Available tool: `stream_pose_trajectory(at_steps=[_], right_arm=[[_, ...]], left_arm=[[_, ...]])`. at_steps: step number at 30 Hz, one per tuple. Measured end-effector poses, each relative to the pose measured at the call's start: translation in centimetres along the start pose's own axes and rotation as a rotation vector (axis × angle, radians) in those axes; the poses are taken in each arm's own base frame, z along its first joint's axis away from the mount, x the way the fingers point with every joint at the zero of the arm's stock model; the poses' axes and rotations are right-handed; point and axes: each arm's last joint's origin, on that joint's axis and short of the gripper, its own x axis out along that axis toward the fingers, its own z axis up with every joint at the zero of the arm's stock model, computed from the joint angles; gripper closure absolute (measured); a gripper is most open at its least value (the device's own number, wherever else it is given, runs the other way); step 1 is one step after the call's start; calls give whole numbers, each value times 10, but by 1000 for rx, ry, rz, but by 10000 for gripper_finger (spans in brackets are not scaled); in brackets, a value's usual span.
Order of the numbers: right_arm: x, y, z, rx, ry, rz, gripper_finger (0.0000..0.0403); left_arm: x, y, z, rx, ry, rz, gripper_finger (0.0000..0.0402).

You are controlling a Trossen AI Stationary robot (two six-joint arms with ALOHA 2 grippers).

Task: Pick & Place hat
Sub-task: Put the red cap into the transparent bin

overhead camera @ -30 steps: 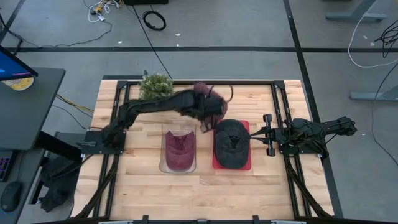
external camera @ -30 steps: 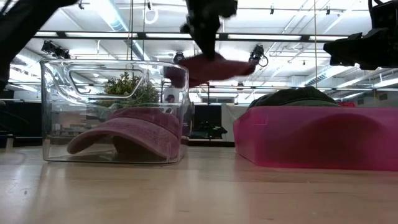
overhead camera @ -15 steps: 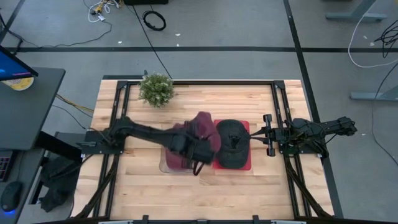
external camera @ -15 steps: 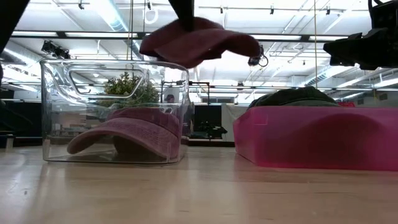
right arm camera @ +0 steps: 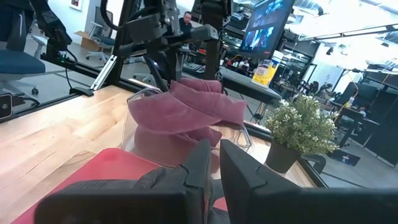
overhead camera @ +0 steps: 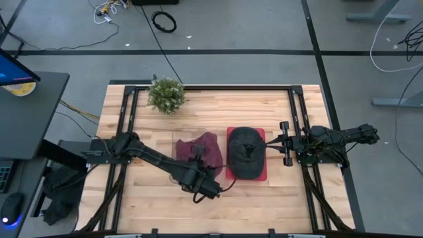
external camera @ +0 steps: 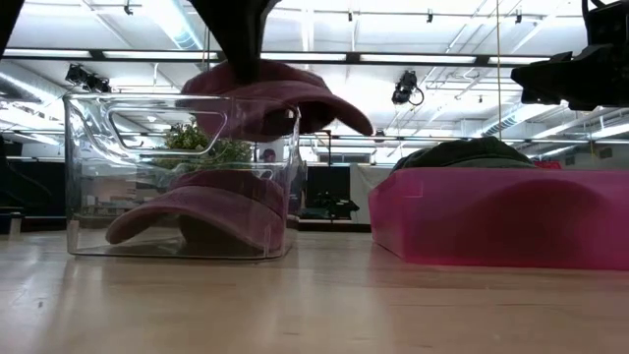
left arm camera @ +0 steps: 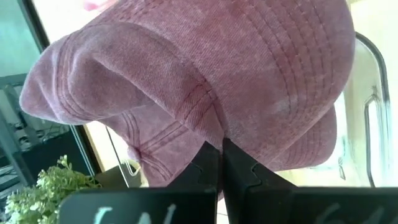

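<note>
Wooden bench [overhead camera: 264, 198] carries everything. Pink tray [external camera: 496, 216] sits toward the right side with a dark cap [overhead camera: 246, 151] on it. Clear bin [external camera: 88, 177] stands just beside the tray on its left; a maroon cap [external camera: 201, 216] lies flat on the bin's bottom. Small potted plant [overhead camera: 165, 94] at the far edge of the bench, well apart from both containers.

Left hand [left arm camera: 216, 163] is pinched tight on the fabric of a second maroon hat [overhead camera: 201, 147], holding it in the air at the bin's rim, over the bin's opening and above the cap inside.

Right hand [right arm camera: 213, 163] waits over the right edge of the bench, beside the tray, fingers nearly together with a thin gap, gripping nothing.
</note>
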Motion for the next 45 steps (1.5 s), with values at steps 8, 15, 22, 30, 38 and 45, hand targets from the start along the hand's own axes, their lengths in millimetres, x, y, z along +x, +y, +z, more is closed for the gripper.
stream_pose_trajectory(at_steps=[8,15,22,30,38,45], right_arm=[[0,0,0,0,0,0,364],[0,0,0,0,0,0,364],[0,0,0,0,0,0,364],[0,0,0,0,0,0,364],[0,0,0,0,0,0,364],[0,0,0,0,0,0,364]], left_arm=[[-17,-27,-6,51,-64,86,399],[-31,-34,-12,88,-121,157,400],[-24,-25,-37,72,-92,239,400],[-20,-22,-82,-36,-152,201,400],[-22,-34,-83,10,-200,126,400],[-21,-35,-80,37,-204,79,400]])
